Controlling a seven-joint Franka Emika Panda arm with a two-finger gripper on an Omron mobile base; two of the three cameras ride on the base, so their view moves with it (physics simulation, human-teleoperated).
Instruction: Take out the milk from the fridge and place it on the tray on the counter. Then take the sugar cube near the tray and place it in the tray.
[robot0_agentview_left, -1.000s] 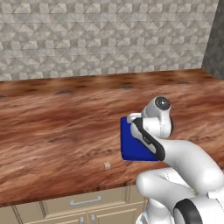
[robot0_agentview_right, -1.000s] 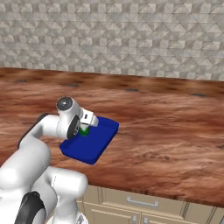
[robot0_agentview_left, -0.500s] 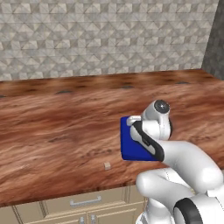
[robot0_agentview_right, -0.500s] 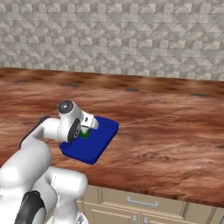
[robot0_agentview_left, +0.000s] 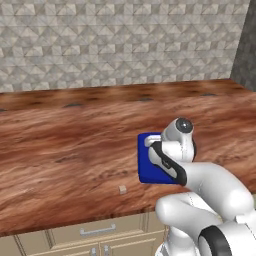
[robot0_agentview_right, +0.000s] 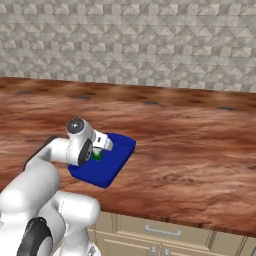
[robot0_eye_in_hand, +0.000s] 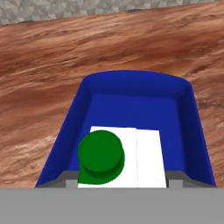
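Two task items lie on the counter (robot0_agentview_left: 65, 150): the tray (robot0_agentview_right: 112, 165) and the sugar cube (robot0_agentview_left: 122, 189). Tray is bright blue with rounded corners, flat on the reddish-brown wood-grain top, set back a little from the front edge. Milk (robot0_eye_in_hand: 120, 157) is inside the tray; hand view looks straight down on its white top and round green cap, blue tray walls rising on three sides around it. Right base view shows a bit of green cap just beside the wrist, over the blue floor of the tray. Gripper (robot0_eye_in_hand: 117, 183) is positioned directly over the milk, its finger tips (robot0_eye_in_hand: 70, 181) flanking the container's two sides; jaws part-way apart, and it cannot be told whether they grasp the container or stand released beside it. Sugar cube sits on bare wood, outside the tray, near its front-left corner in the left base view, close to the counter's front edge. Beige drawers (robot0_agentview_left: 100, 231) with metal handles below.
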